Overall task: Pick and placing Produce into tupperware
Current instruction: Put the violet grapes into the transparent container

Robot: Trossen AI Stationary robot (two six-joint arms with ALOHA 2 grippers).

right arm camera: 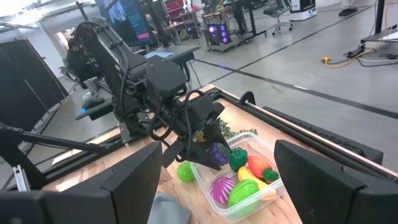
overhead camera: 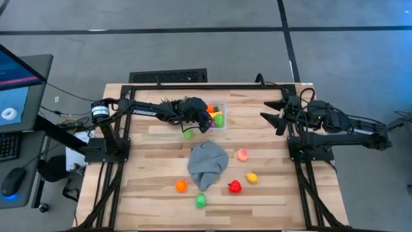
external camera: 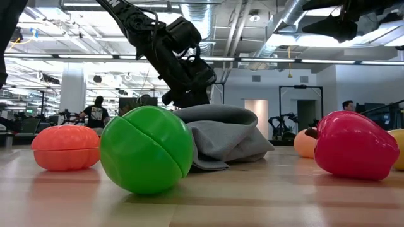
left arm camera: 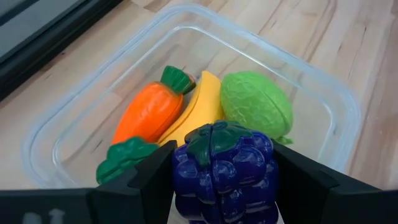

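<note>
The clear square tupperware (overhead camera: 217, 118) stands near the table's far edge. In the left wrist view it holds an orange carrot (left arm camera: 148, 112), a yellow banana (left arm camera: 198, 106), a light green piece (left arm camera: 256, 104) and a dark green piece (left arm camera: 124, 159). My left gripper (left arm camera: 224, 180) hovers over the tupperware's rim (left arm camera: 336, 87), shut on the purple grapes (left arm camera: 225, 168). My right gripper (overhead camera: 273, 118) waits open at the table's right side. More produce lies on the table: a green piece (overhead camera: 188, 134), peach (overhead camera: 242, 154), yellow (overhead camera: 251, 177), red (overhead camera: 235, 187), orange (overhead camera: 181, 186) and green (overhead camera: 201, 200). My left gripper pinches the purple grapes by their two sides (left arm camera: 180, 174), one dark finger (left arm camera: 146, 180) on either flank. The fingers come from above, slanting down toward the tupperware. The grapes are lifted clear, with their green top (left arm camera: 211, 140) facing the container; they also show at the fingertips (right arm camera: 216, 153).
A crumpled grey cloth (overhead camera: 207, 162) lies mid-table among the loose produce. A spiky plant (overhead camera: 169, 103) stands just left of the tupperware, partly behind my left arm. The black frame rail (overhead camera: 193, 86) runs along the far edge. People stand in the room beyond.
</note>
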